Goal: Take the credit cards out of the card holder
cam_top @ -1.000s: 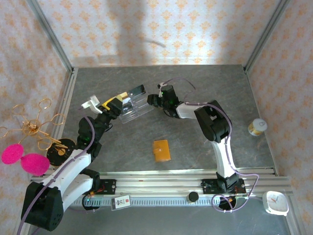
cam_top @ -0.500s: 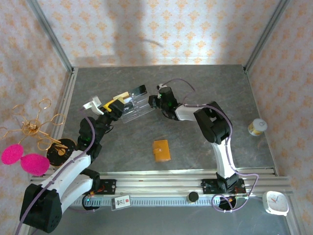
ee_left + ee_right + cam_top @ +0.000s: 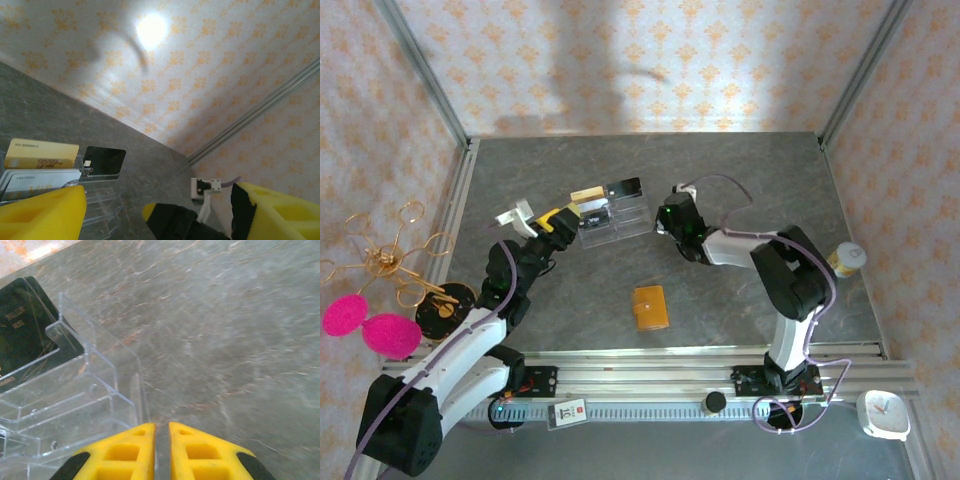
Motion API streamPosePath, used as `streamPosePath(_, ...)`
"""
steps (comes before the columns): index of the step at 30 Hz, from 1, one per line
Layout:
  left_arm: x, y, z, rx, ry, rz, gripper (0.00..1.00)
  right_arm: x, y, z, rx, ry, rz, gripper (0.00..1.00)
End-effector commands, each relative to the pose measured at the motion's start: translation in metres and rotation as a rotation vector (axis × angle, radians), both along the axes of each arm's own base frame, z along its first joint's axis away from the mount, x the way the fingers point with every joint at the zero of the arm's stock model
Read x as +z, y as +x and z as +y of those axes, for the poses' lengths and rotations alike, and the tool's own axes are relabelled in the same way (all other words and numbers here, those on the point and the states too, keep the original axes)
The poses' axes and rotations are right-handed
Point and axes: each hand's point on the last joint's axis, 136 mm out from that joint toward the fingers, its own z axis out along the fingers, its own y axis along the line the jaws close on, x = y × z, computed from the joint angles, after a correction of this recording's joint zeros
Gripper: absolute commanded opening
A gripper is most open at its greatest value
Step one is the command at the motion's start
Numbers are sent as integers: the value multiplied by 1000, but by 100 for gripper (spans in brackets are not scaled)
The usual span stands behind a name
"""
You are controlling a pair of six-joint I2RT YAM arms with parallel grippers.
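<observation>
The tan-orange card holder [image 3: 649,307] lies shut on the grey table, near the front and apart from both arms. Credit cards stand in a clear acrylic stand [image 3: 612,214]: a gold one [image 3: 42,153], a silver-white one [image 3: 40,179] and a black one [image 3: 103,161], which is also in the right wrist view [image 3: 30,325]. My left gripper [image 3: 560,218] is open at the stand's left end, its yellow fingers [image 3: 40,215] wide apart with nothing gripped. My right gripper [image 3: 161,426] is just right of the stand [image 3: 90,390], its jaws almost together and empty.
A small white-lidded jar [image 3: 845,259] sits at the right edge. A white clock [image 3: 883,413] lies beyond the front rail at the lower right. A gold wire ornament [image 3: 395,255] with pink pompoms [image 3: 365,325] and a black disc [image 3: 445,305] are on the left.
My right gripper has pulled back to the right, off the stand, and its jaws have closed. The stand has shifted slightly right, with the black card standing in it.
</observation>
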Motion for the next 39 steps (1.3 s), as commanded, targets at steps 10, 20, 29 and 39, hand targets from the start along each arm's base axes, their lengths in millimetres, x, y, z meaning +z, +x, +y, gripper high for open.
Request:
streamPosePath(10,-46,14,2,83,82,177,55,2,-9,41,267,-3,12,49)
streamPosePath(20,-34,8,-3,46,62,130,70,-10,25,44,180,18,23,55)
streamPosePath(29,-32,7,-9,12,61,110,68,-24,30,49,216,53,63,49)
streamPosePath(39,-36,5,-9,7,66,112,68,-33,28,41,176,57,66,26)
